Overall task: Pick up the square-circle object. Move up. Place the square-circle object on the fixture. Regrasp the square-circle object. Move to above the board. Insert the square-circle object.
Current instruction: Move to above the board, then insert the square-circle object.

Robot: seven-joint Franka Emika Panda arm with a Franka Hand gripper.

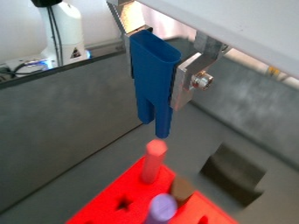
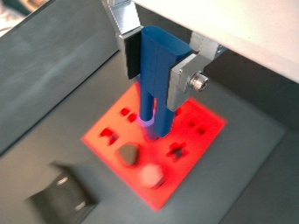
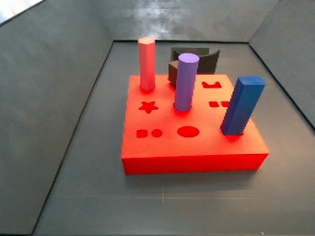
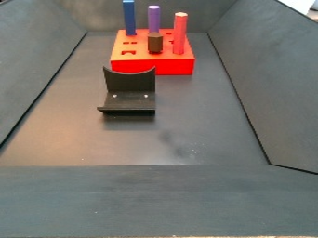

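Observation:
In both wrist views my gripper (image 1: 156,74) (image 2: 156,74) is shut on the square-circle object (image 1: 152,70) (image 2: 156,66), a blue piece with two legs pointing down. A silver finger (image 1: 183,83) presses on each of its sides. It hangs in the air above the red board (image 1: 111,206) (image 2: 193,131), clear of the surface. The board (image 3: 185,152) (image 4: 174,65) also shows in both side views, but neither the gripper nor the held piece appears there. The black fixture (image 1: 233,171) (image 2: 61,199) (image 3: 191,57) (image 4: 128,88) stands on the floor next to the board, with nothing on it.
On the board stand a red peg (image 3: 146,64) (image 1: 153,162), a purple cylinder (image 3: 186,81) (image 1: 163,208) and a taller blue square post (image 3: 244,106) (image 4: 128,16). Star, circle and small square holes are cut in its top. Grey sloping walls enclose the floor.

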